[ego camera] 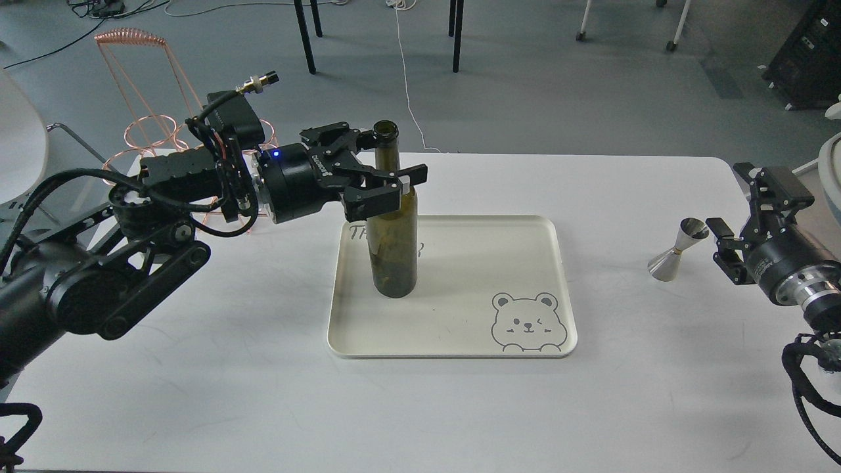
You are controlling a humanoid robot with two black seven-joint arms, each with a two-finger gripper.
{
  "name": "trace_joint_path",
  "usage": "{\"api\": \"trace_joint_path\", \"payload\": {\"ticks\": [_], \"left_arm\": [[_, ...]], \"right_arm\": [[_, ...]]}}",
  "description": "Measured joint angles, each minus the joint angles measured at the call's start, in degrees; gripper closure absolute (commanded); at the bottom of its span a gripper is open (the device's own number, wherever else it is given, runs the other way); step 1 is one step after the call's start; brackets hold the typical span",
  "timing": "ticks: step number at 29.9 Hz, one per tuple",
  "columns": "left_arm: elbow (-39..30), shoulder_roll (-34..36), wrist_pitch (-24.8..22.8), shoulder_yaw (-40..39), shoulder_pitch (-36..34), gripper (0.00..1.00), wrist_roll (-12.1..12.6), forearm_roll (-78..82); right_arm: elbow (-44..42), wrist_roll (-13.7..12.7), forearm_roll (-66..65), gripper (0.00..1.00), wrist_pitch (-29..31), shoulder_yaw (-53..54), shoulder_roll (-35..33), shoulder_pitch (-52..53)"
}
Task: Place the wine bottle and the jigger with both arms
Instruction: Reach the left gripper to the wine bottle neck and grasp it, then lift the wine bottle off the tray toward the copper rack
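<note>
The wine bottle (pixel 393 243), dark olive-green and without a label, stands upright on the left part of a cream tray (pixel 525 230). My left gripper (pixel 387 156) is open at the bottle's neck and shoulder. One finger is in front of the glass and the other behind it, and I see no squeeze. The silver jigger (pixel 677 249) stands on the white table to the right of the tray. My right gripper (pixel 728 197) is open just to the right of the jigger, with its lower finger close to the jigger's upper cup.
The tray has a bear drawing (pixel 529 323) at its front right corner. A copper wire rack (pixel 141 85) stands at the table's back left, behind my left arm. Chair legs and cables are on the floor beyond the table's far edge.
</note>
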Motion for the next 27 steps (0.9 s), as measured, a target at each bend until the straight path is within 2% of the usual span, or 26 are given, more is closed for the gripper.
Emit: {"api": "trace_joint_path", "payload": {"ticks": [1, 3, 4, 5, 6, 14, 20, 27], "left_arm": [[0.09, -0.23, 0.00, 0.00, -0.09, 0.34, 0.00, 0.00], [0.41, -0.42, 0.00, 0.00, -0.25, 0.53, 0.00, 0.00], [0.64, -0.46, 0.00, 0.00, -0.36, 0.66, 0.00, 0.00], [0.79, -0.48, 0.03, 0.00, -0.43, 0.73, 0.00, 0.03], [0.88, -0.49, 0.08, 0.00, -0.46, 0.76, 0.00, 0.13], [1.37, -0.34, 2.04, 0.00, -1.38, 0.86, -0.07, 1.31], [1.26, 0.09, 2.30, -0.07, -3.36, 0.86, -0.02, 1.08], [1.14, 3.75, 1.48, -0.23, -12.75, 0.86, -0.04, -0.32]], "right_arm": [[0.00, 0.00, 0.00, 0.03, 0.00, 0.00, -0.09, 0.02], [0.00, 0.00, 0.00, 0.03, 0.00, 0.02, -0.18, 0.03], [0.00, 0.00, 0.00, 0.03, 0.00, 0.05, -0.27, 0.03], [0.00, 0.00, 0.00, 0.03, 0.00, 0.08, -0.33, 0.04], [0.01, 0.00, 0.00, 0.03, 0.00, 0.08, -0.35, 0.04], [-0.04, 0.00, 0.00, 0.03, -0.01, 0.17, -0.39, 0.04], [-0.06, 0.00, 0.00, 0.03, -0.02, 0.39, -0.32, 0.04], [-0.04, 0.00, 0.00, 0.03, -0.04, 0.44, -0.32, 0.04]]}}
